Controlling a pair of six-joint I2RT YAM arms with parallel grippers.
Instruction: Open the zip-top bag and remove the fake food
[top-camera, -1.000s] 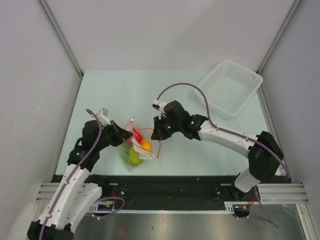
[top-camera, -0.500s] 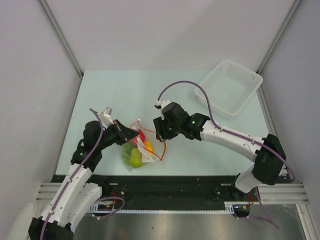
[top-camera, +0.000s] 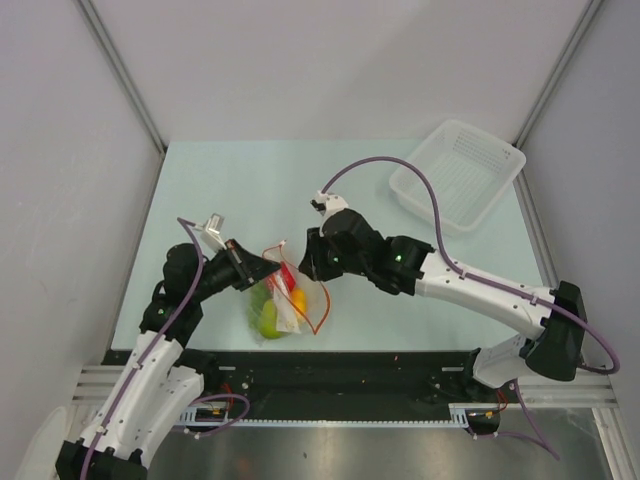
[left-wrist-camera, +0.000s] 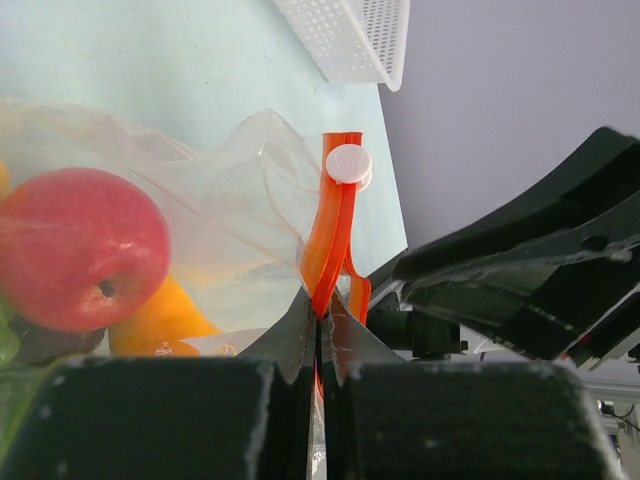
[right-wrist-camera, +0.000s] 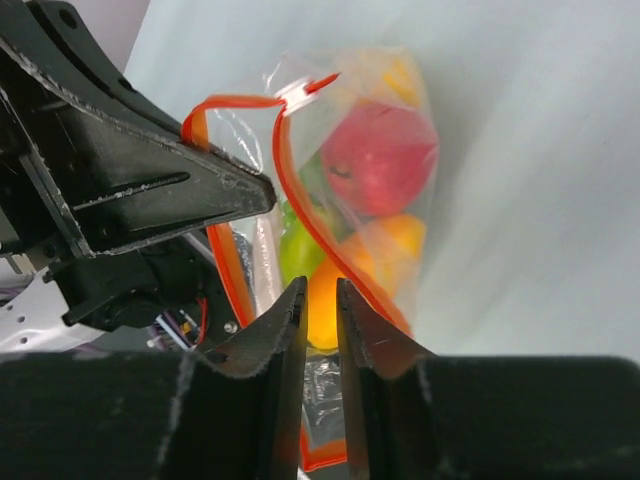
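Note:
The zip-top bag (top-camera: 290, 300) lies between the arms, its orange-red zip strip (right-wrist-camera: 290, 190) spread in an open loop. Inside are the fake food pieces: a red apple (right-wrist-camera: 385, 155), an orange-yellow fruit (right-wrist-camera: 400, 240), a green fruit (right-wrist-camera: 293, 250) and a yellow-green one (top-camera: 268, 318). My left gripper (top-camera: 262, 268) is shut on the zip strip (left-wrist-camera: 335, 220) at the bag's left lip (left-wrist-camera: 320, 308). My right gripper (top-camera: 312, 272) hovers at the bag's mouth, its jaws a narrow gap apart (right-wrist-camera: 320, 290) with nothing pinched between them.
The white mesh basket (top-camera: 415, 195) stands at the table's back right; its corner shows in the left wrist view (left-wrist-camera: 350, 40). The right arm (left-wrist-camera: 540, 270) is close beside the left gripper. Grey walls enclose the table on three sides.
My right gripper has moved up at the bag's mouth. The zip loop has spread wider. My left gripper has shifted slightly right, still holding the strip.

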